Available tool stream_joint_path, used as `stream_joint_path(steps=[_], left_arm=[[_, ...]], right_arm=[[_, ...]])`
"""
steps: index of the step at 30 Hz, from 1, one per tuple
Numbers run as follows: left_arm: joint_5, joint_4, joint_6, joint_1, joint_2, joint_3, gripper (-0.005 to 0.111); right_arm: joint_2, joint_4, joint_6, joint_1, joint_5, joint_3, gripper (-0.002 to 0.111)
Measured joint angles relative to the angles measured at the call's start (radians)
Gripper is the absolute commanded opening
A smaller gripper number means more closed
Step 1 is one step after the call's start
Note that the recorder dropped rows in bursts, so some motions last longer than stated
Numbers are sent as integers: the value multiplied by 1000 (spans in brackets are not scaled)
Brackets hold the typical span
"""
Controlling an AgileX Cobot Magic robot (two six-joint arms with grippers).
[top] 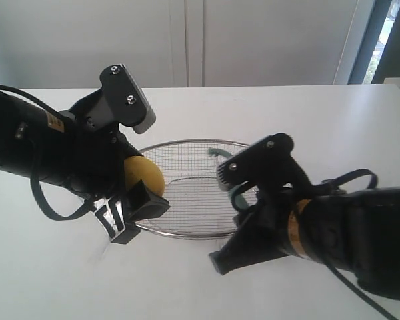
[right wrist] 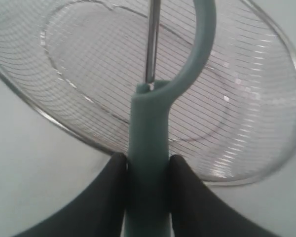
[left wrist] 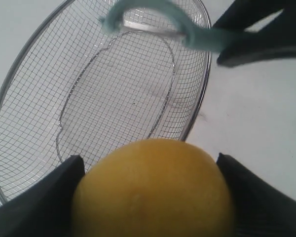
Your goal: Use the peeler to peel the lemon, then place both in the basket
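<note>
My left gripper (top: 135, 193) is shut on the yellow lemon (top: 145, 176), holding it over the left rim of the silver wire basket (top: 180, 233). In the left wrist view the lemon (left wrist: 153, 190) fills the space between the two black fingers (left wrist: 44, 197), with the basket (left wrist: 19, 69) below it. My right gripper (top: 243, 200) is shut on the teal handle of the peeler (top: 239, 198), held above the basket's right side. In the right wrist view the peeler (right wrist: 148, 128) sticks out from the fingers (right wrist: 106, 197), its metal blade over the mesh of the basket (right wrist: 266, 173). The peeler (left wrist: 153, 15) also shows in the left wrist view.
The basket sits in the middle of a white table (top: 67, 280). A white wall (top: 253, 40) stands behind the table, with a window strip (top: 387, 33) at the far right. Both black arms crowd the basket from the left and the right.
</note>
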Motion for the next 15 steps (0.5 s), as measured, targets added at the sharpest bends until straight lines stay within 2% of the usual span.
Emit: stream_joint_path(steps=[7, 15], left_arm=[[0, 0, 0, 0, 0, 0, 0], [0, 10, 0, 0, 0, 0, 0]], right_arm=[[104, 5, 2, -2, -151, -86, 0], [107, 29, 2, -2, -238, -93, 0]])
